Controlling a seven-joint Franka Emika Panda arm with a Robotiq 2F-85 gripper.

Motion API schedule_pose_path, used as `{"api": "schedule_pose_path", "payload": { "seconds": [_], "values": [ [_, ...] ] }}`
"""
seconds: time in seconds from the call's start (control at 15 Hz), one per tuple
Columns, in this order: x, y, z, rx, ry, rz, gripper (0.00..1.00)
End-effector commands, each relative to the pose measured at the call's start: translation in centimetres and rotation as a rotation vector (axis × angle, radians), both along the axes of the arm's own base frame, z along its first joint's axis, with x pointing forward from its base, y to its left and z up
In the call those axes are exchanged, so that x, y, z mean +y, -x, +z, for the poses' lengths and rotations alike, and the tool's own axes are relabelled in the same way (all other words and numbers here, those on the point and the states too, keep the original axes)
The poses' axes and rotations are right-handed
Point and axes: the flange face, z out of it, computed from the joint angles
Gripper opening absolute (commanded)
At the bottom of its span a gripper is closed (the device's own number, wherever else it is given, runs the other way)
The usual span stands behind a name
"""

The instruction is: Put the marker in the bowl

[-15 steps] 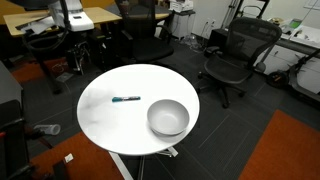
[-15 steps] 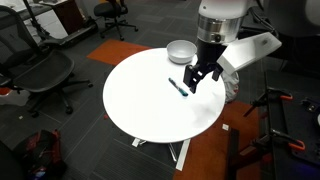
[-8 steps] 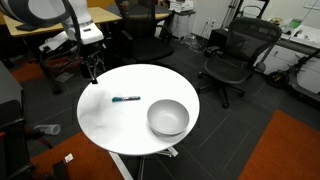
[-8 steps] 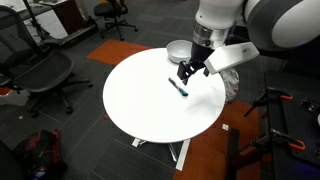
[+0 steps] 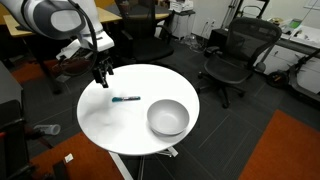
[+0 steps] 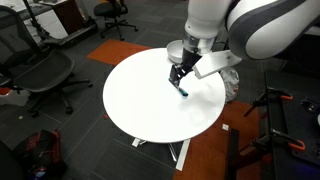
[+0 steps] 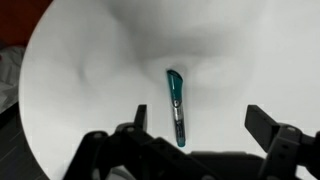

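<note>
Round white table (image 7: 80, 80), slim teal marker (image 7: 175, 105) — pincer (image 7: 199, 118) spread wide

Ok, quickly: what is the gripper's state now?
Gripper: open, jaws apart, holding nothing; the marker lies on the table beneath.

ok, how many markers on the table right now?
1. The marker lies flat on the table, apart from the bowl, with the open gripper hovering close to it. The bowl looks empty; none seems hidden.
</note>
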Motion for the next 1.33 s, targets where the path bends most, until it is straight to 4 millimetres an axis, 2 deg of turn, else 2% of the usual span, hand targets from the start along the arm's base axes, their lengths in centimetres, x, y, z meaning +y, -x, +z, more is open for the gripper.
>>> {"api": "schedule_pose_path", "payload": {
  "seconds": [0.0,0.53,1.27],
  "values": [
    [0.0,-1.9,-1.8,-0.018,0.006,0.004,1.0],
    [-2.5,-4.1,-5.8,0.012,-0.003,-0.026,1.0],
    [-5.9,-7.0,-8.4,0.01,-0.06,-0.011,1.0]
  ]
}}
